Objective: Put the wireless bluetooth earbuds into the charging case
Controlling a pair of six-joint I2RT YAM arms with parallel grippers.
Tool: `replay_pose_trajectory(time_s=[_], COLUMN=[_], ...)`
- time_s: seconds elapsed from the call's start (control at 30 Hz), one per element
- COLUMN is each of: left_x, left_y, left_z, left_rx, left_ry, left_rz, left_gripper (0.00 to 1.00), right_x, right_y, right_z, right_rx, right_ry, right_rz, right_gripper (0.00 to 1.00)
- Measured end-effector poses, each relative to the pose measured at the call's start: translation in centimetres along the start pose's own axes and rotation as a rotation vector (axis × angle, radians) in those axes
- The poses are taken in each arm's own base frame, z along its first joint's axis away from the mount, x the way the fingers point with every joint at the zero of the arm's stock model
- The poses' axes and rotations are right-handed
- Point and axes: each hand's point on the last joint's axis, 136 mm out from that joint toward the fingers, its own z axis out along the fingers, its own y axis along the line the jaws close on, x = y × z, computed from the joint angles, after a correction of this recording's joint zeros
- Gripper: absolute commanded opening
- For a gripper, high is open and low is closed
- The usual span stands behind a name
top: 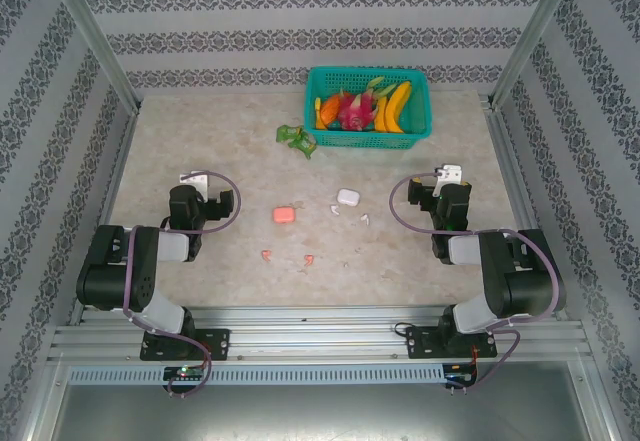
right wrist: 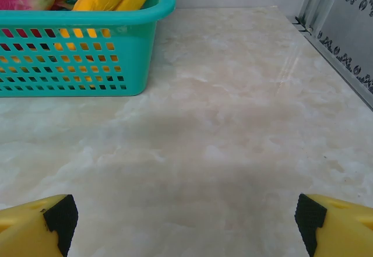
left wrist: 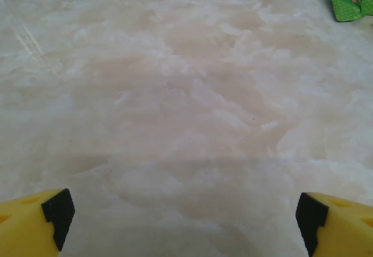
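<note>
Top external view: both arms sit folded at the near edge, the left gripper [top: 203, 183] at 9 o'clock on the table [top: 200, 131] and the right gripper [top: 447, 177] at 3 o'clock, both well apart from the small things between them. Near the middle lies a pink case [top: 283, 215], and a white case [top: 347, 198] lies near it at its 2 o'clock; at this size I cannot tell whether either lid is up. All four buds lie loose on the table, outside the cases. One pink bud [top: 266, 255] is at 7 o'clock of the pink case and a second pink bud [top: 308, 259] at 5 o'clock. One white bud [top: 335, 210] sits just beside the white case at its 7 o'clock, another white bud [top: 365, 219] at its 4 o'clock. A teal basket [top: 365, 70] of fruit stands at 12 to 1 o'clock, with a green wrapper [top: 297, 138] just beside it at its 8 o'clock.

Left wrist view: the left gripper [left wrist: 186, 213] is spread wide — its yellow fingers [left wrist: 23, 222] at the lower corners with bare table between, the wrapper [left wrist: 349, 3] at 1 o'clock.

Right wrist view: the right gripper [right wrist: 186, 216] is likewise spread wide and holds nothing; the basket [right wrist: 87, 64] is at 10 o'clock.
</note>
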Motion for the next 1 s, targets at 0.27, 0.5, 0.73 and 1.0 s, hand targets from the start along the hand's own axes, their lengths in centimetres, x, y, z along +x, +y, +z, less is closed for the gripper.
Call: replay_pose_trajectory(time_s=[0.27, 0.5, 0.73, 1.0], left_x=[-0.4, -0.4, -0.4, -5.9], left_y=[0.0, 0.0, 0.0, 1.0], left_z=[0.0, 0.0, 0.0, 0.1], left_rx=[0.001, 0.0, 0.001, -0.064], left_ry=[-0.017, -0.018, -0.018, -0.019], left_rz=[0.0, 0.0, 0.0, -0.015], left_gripper=[1.0, 1.0, 1.0, 1.0], right_x=[0.0, 0.0, -0.1, -7.8], right_y=[0.0, 0.0, -0.1, -1.1], right_z=[0.0, 0.0, 0.0, -4.5], right_rx=[0.0, 0.0, 0.004, 0.035], right_ry=[-0.001, 0.0, -0.002, -0.141], right_rz=[0.0, 0.001, 0.001, 0.086], right_gripper=[0.98, 0.98, 0.98, 0.98])
